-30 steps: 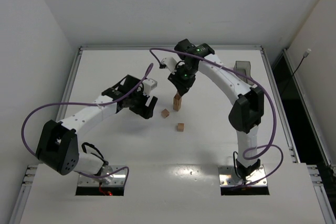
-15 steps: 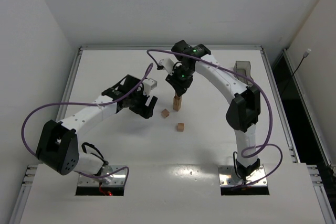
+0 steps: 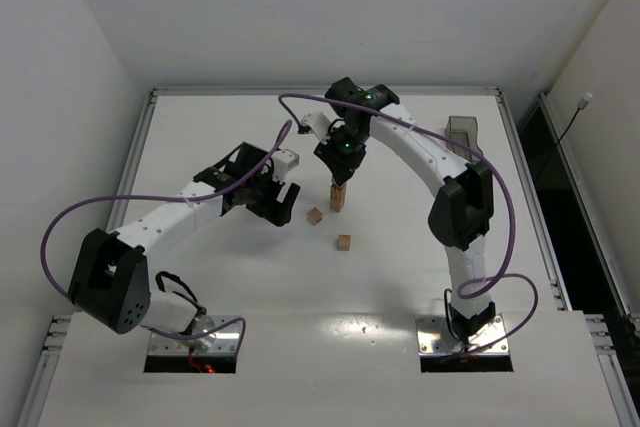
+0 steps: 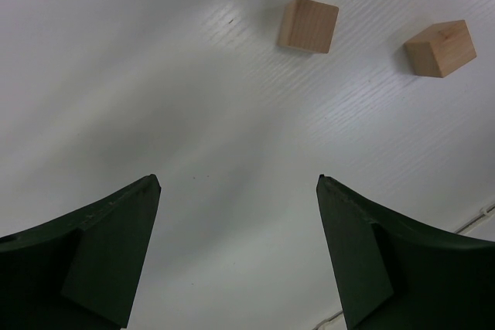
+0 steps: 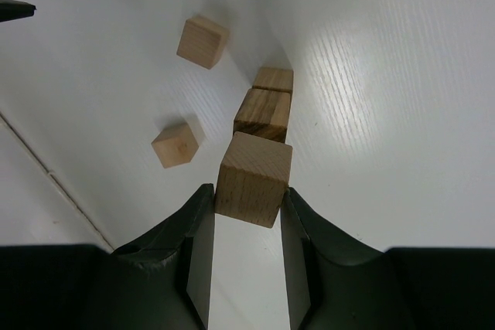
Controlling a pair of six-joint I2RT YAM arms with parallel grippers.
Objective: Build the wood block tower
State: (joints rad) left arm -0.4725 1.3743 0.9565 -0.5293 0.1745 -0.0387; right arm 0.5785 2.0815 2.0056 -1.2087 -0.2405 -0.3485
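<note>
The tower (image 3: 338, 197) stands mid-table as a short column of tan wood blocks. In the right wrist view its darker-grained top block (image 5: 263, 113) lies just beyond my jaws. My right gripper (image 5: 246, 195) is shut on a wooden cube (image 5: 254, 179) directly over the tower; whether the two touch cannot be told. My right gripper (image 3: 343, 159) hangs above the column in the top view. Two loose cubes lie near it, one (image 3: 315, 215) to the left and one (image 3: 343, 242) in front. My left gripper (image 4: 237, 183) is open and empty, low over bare table left of the loose cubes (image 4: 308, 25).
A dark translucent bin (image 3: 460, 129) stands at the back right, behind the right arm. My left gripper (image 3: 283, 202) is a short way left of the tower. Purple cables loop from both arms. A raised rim (image 3: 150, 107) runs round the table.
My right gripper, with the cube in it, has shifted slightly left over the tower. The left arm and the loose cubes have not moved.
</note>
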